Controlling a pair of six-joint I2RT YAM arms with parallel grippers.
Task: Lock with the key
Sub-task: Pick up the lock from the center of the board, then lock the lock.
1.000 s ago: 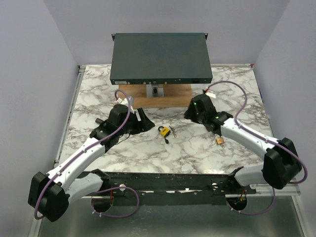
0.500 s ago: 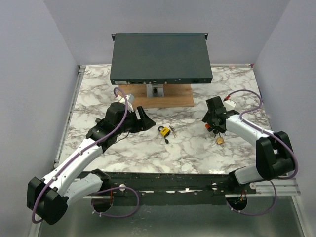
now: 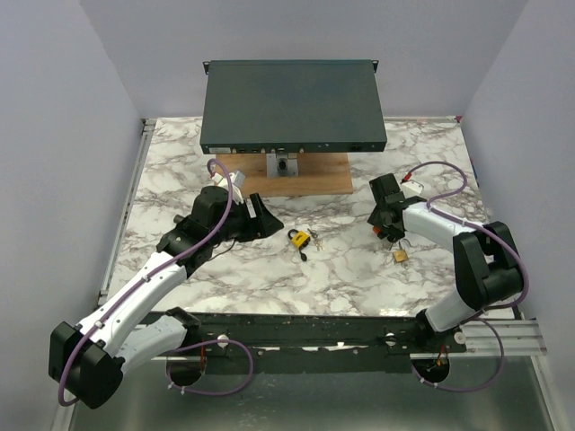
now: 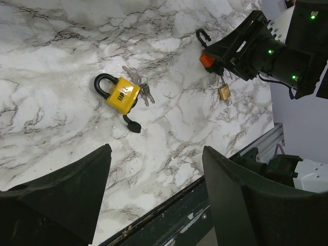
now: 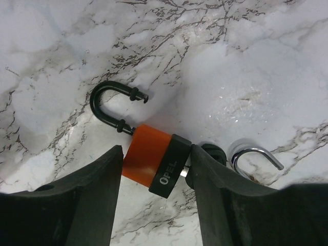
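On the right side of the marble table, we find the right gripper clenched across an orange padlock.
Its black shackle stands open. The key appears seated in the lock's black end, with only a metal sliver showing, so we judge the body is clamped to steady it. The left gripper hangs released near the yellow padlock, and a brass padlock lies just beside the right gripper.

White arm links, black joints and claws, purple cables, green lights
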